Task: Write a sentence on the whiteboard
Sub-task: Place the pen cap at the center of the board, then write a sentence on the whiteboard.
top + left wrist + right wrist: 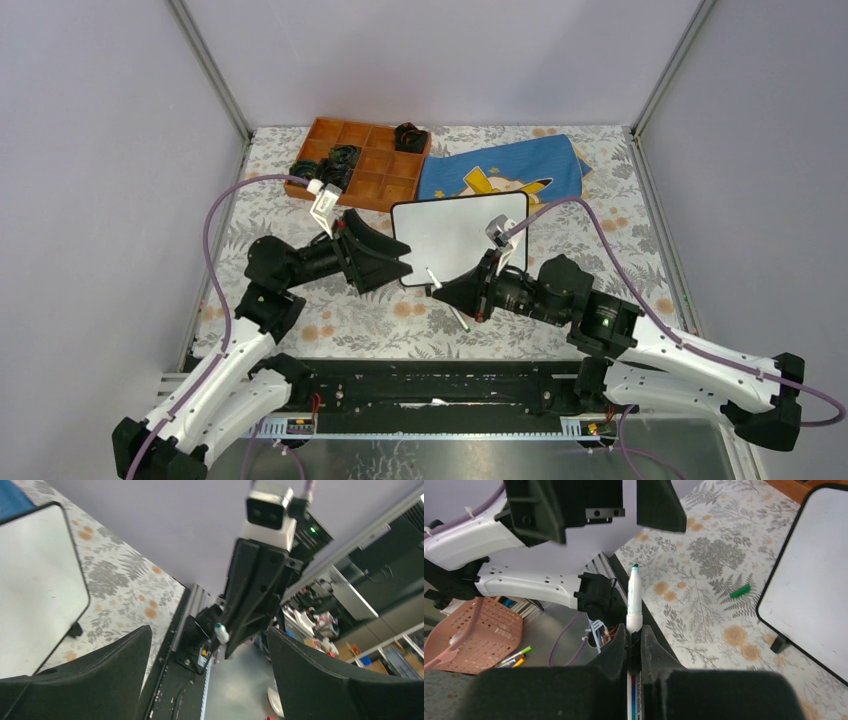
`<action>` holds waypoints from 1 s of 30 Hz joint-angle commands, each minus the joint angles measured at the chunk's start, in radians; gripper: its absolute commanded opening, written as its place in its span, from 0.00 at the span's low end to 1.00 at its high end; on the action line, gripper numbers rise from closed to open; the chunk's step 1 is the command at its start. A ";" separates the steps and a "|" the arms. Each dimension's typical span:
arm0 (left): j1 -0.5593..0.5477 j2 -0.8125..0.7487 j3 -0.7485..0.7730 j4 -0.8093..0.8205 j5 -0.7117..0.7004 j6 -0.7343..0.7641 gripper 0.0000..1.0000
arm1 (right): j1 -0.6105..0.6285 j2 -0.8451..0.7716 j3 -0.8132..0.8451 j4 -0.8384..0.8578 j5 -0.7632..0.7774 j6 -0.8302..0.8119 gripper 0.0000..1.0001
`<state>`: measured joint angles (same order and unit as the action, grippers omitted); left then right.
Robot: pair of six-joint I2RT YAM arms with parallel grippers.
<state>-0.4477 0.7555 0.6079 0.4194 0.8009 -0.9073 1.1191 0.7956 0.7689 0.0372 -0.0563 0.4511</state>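
On floral tablecloth [620, 250], whiteboard [450, 235] sits blank; left hand [400, 262] spread apart, right hand [634, 632] grips marker [634, 595].

The small rectangular whiteboard [460, 235] has a smooth, glossy white face inside a thin black frame that looks like plastic. The floral-printed table covering [380, 320] under it looks matt. At upper centre a creased blue cloth with yellow print [505, 170] lies by a brown wooden compartment tray [375, 165]. The white marker with green tip [634, 600] is smooth plastic with a slight sheen. The left gripper [209, 635] and right gripper [634, 632] are matt black plastic, and the white arm shells [690, 365] are glossy.
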 commanded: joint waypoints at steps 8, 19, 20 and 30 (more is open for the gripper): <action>-0.066 -0.018 0.036 0.006 0.107 0.051 0.89 | 0.002 0.120 0.087 0.192 -0.125 0.035 0.00; -0.078 -0.017 0.030 -0.004 0.102 0.061 0.55 | 0.002 0.154 0.089 0.211 -0.151 0.045 0.00; -0.080 -0.017 0.029 -0.003 0.102 0.061 0.52 | 0.002 0.153 0.088 0.213 -0.151 0.045 0.00; -0.093 -0.017 0.021 0.024 0.100 0.039 0.38 | 0.002 0.151 0.078 0.210 -0.138 0.041 0.00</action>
<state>-0.5304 0.7460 0.6113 0.4053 0.8841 -0.8619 1.1191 0.9508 0.8173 0.1791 -0.1783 0.4870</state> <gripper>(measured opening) 0.384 0.064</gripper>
